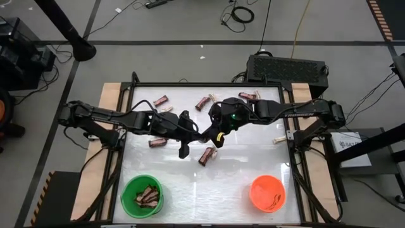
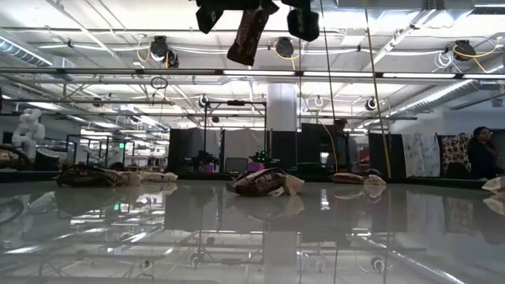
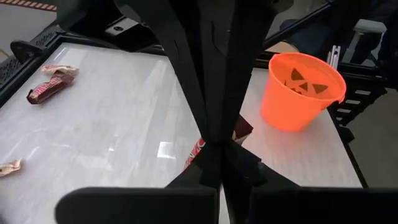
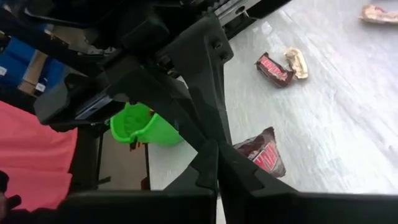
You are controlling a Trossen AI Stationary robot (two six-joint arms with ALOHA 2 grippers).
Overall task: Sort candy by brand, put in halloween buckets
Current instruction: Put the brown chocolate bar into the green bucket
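- High view: brown bar (image 1: 206,155) is mid-table, between left gripper (image 1: 185,150) and right gripper (image 1: 218,136), looks like a handover. Green bucket (image 1: 126,190) at the near left already has brown bars in it, so I judge this one goes there. Orange bucket (image 1: 254,197) sits near right. Loose candy (image 1: 161,101) is scattered along the far side of the table (image 1: 190,190).
- Low view: the bar (image 2: 248,35) hangs tilted, well clear of the tabletop, with dark gripper parts on either side. Which finger pinches where, cannot tell here.
- Left wrist view: left gripper (image 3: 214,146) has its fingers pressed together, and wrapper ends (image 3: 242,129) poke out either side of the tips, so it looks clamped on the bar.
- Right wrist view: right gripper (image 4: 214,146) is fully closed, with the bar (image 4: 261,155) right at its tips, apparently pinched by the wrapper edge.
- Doing it well: make sure the left grip is firm before the right lets go. Release without tugging the wrapper, then carry it over the green bucket and drop it from inside the rim.
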